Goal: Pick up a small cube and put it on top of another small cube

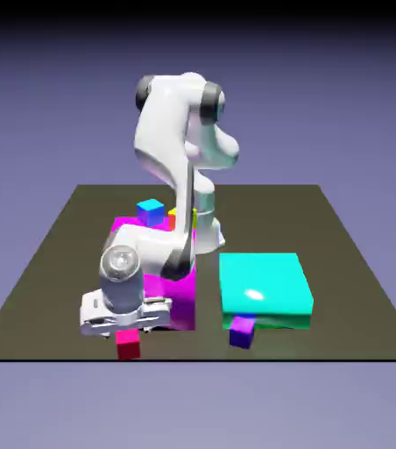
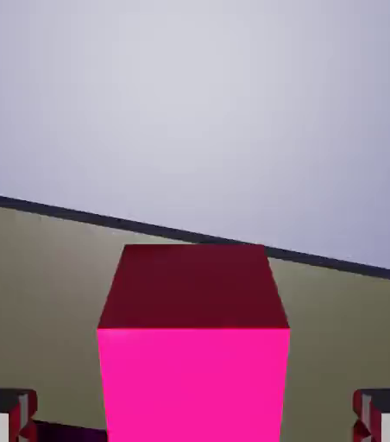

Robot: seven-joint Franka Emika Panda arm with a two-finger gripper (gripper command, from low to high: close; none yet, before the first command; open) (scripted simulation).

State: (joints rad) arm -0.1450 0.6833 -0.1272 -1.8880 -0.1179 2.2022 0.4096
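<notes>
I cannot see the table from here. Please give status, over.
Gripper open, astride red cube, not closed. Blue-topped cube far behind the arm. Big magenta block under that cube.

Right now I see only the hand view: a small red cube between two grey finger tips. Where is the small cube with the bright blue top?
Observer: The small cube with the bright blue top stands far back on the big magenta block.
Operator: Is something on it?
Observer: No, its top is bare; a yellow-topped small cube peeks out beside it.
Operator: What is near the small red cube?
Observer: A small purple cube stands apart, to the exterior view's right of it, before a flat cyan block.
</notes>
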